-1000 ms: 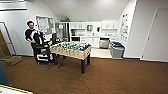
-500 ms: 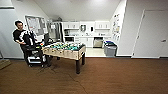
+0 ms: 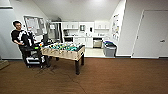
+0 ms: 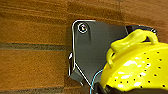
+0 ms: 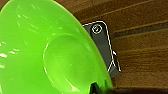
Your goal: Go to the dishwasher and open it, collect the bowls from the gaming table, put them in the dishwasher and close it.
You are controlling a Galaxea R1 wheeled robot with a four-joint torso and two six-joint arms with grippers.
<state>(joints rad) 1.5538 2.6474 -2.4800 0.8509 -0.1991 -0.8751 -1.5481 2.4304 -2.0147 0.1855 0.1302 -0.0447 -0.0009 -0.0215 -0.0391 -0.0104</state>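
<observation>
Two bowls ride with me: green bowl [image 5: 50, 50] at my right wrist, perforated yellow bowl [image 4: 140, 65] at my left, grips unclear. Dishwasher [image 3: 97, 43] lies straight ahead, past the foosball table [image 3: 63, 50].

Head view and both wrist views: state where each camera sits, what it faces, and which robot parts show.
Head view: high on the robot, facing forward and down a room at a foosball table, a person and a far kitchen.
Left wrist view: on the left wrist, facing the wooden floor; dark robot plate, yellow bowl.
Right wrist view: on the right wrist, facing the floor; dark plate, green bowl.
All three show the wooden floor.
</observation>
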